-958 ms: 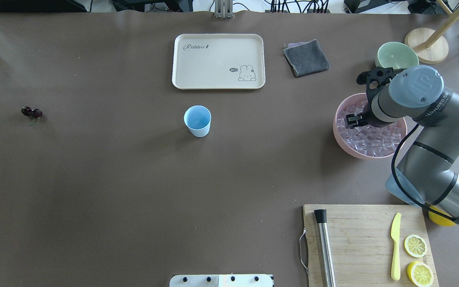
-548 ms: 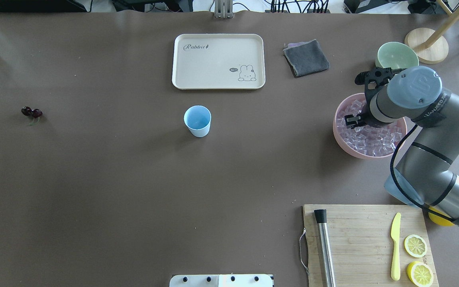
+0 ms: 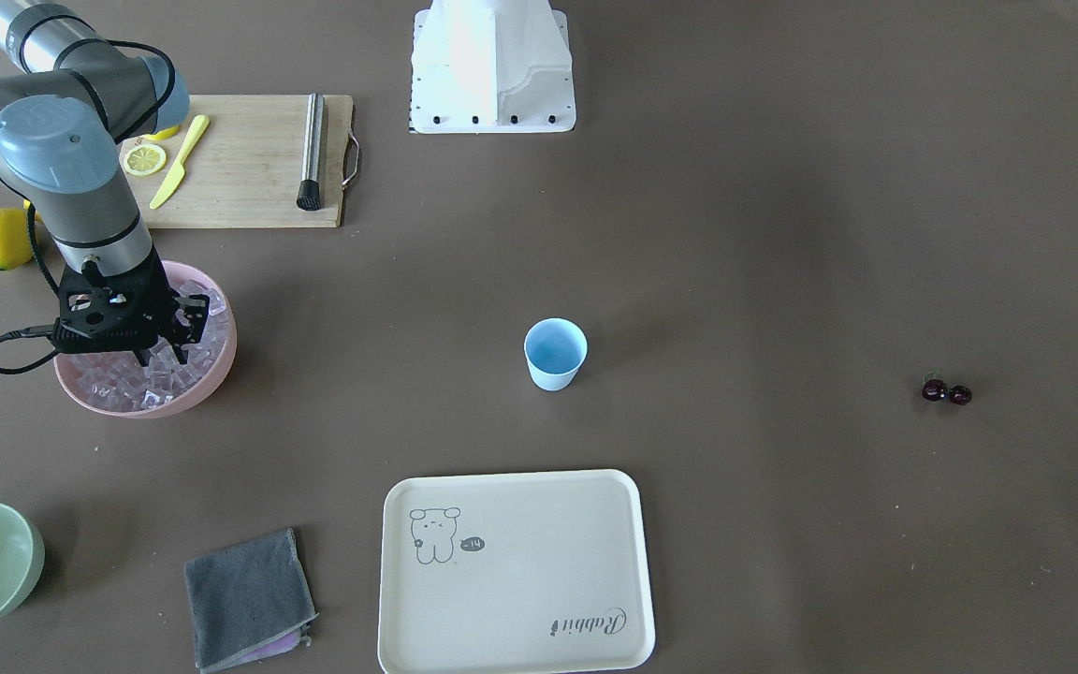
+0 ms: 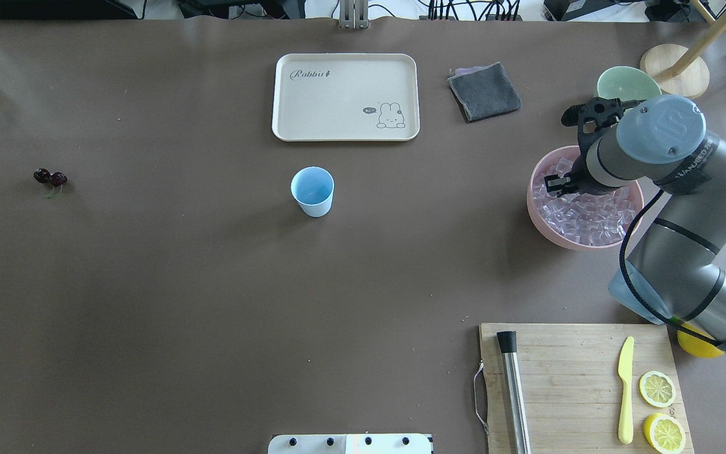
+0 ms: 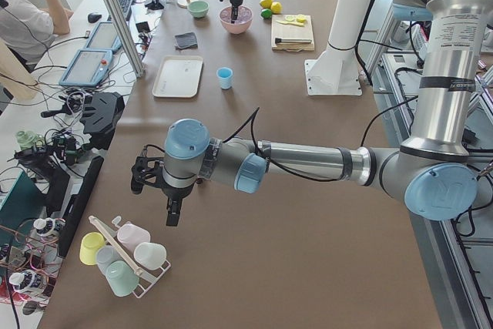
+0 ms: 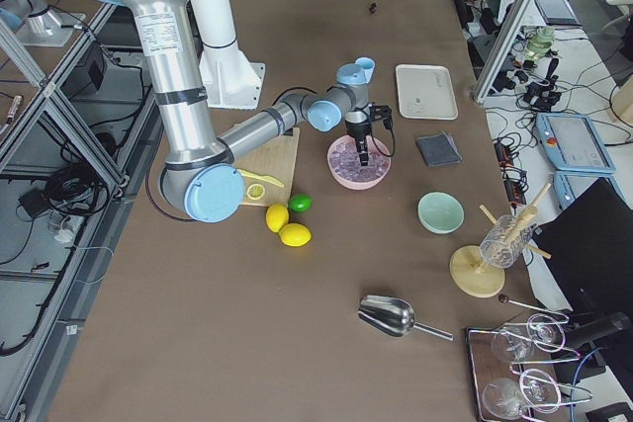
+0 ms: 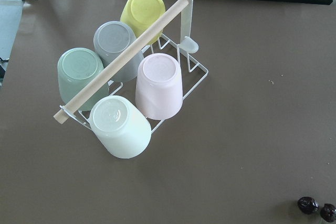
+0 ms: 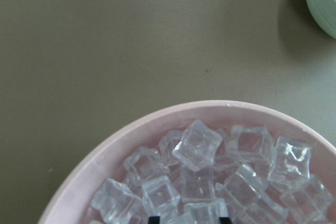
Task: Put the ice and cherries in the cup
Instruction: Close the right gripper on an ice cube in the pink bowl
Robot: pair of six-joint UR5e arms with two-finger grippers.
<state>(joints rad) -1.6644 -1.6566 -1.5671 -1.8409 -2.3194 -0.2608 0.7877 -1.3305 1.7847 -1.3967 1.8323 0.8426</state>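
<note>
Brown tabletop [image 4: 212, 284]: right gripper [image 3: 157, 356], fingers apart in the ice [image 4: 590, 217], holds nothing I can confirm; slick cubes may slip before the cup [image 4: 312, 191].

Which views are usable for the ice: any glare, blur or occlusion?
Right wrist view: sharp, ice edges crisp with soft highlights, only the fingertips at the bottom edge. Overhead view: the right arm covers part of the pink bowl. Front-facing view: even light, the right gripper hides some cubes. Side views: too small.

The cream tray [image 4: 345, 96] reads "Rabbit" beside a bunny drawing.
</note>
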